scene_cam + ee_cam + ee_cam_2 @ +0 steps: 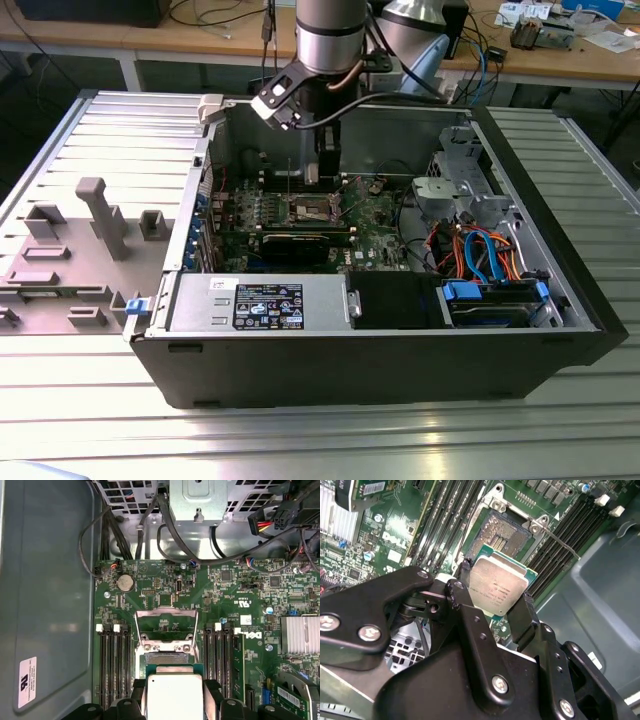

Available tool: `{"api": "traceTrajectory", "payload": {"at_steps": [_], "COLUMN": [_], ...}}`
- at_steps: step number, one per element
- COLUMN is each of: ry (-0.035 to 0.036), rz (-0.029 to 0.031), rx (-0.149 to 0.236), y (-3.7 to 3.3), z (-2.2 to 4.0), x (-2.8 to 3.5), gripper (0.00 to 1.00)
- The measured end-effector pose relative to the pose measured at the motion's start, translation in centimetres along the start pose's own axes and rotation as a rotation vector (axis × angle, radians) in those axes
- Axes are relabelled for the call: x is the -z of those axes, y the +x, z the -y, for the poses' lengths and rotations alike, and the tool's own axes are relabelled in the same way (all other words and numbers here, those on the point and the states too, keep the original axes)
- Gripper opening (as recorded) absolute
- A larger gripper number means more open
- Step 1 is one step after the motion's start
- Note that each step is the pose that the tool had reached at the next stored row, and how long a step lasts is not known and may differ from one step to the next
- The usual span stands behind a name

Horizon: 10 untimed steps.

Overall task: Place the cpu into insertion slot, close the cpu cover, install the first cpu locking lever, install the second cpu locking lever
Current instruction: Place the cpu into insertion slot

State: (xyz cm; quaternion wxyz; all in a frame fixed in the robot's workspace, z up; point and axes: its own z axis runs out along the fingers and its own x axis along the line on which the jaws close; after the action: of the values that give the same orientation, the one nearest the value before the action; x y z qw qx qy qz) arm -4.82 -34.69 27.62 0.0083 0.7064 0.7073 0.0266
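Clamped between black fingers (522,620) of the claw (496,591), the cpu (495,580) shows a silvery-grey lid edged in green. It hangs above the insertion slot (506,532), cpu cover (167,611) raised; the arm (325,40) points down into the computer case (400,370).

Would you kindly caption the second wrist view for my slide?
End effector grips the cpu close above the uncovered insertion slot.

One cpu (497,586), one insertion slot (509,534)
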Motion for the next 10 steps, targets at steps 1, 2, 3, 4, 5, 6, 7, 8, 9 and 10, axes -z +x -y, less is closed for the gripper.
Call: {"api": "traceTrajectory", "payload": {"at_steps": [1,2,3,4,5,6,7,8,9,10], "ry": [-0.0005,-0.0010,-0.0012,-0.0013,-0.0014,-0.0015,-0.0015,-0.0016,-0.0016,-0.0016], "rz": [0.0000,0.0000,0.0001,0.0000,0.0000,0.0000,0.0000,0.0001,0.0000,0.0000], "rx": [0.000,0.000,0.000,0.000,0.000,0.000,0.000,0.000,0.000,0.000], "y": [0.00,0.00,0.01,0.01,0.00,0.00,-0.01,-0.01,-0.01,-0.02], "z": [0.09,0.16,0.26,0.33,0.34,0.36,0.39,0.41,0.43,0.44], "x": [-0.09,-0.17,-0.30,-0.50,-0.64,-0.77,-1.06,-1.19,-1.31,-1.47], "gripper": [0.54,0.54,0.54,0.54,0.54,0.54,0.54,0.54,0.54,0.54]}}
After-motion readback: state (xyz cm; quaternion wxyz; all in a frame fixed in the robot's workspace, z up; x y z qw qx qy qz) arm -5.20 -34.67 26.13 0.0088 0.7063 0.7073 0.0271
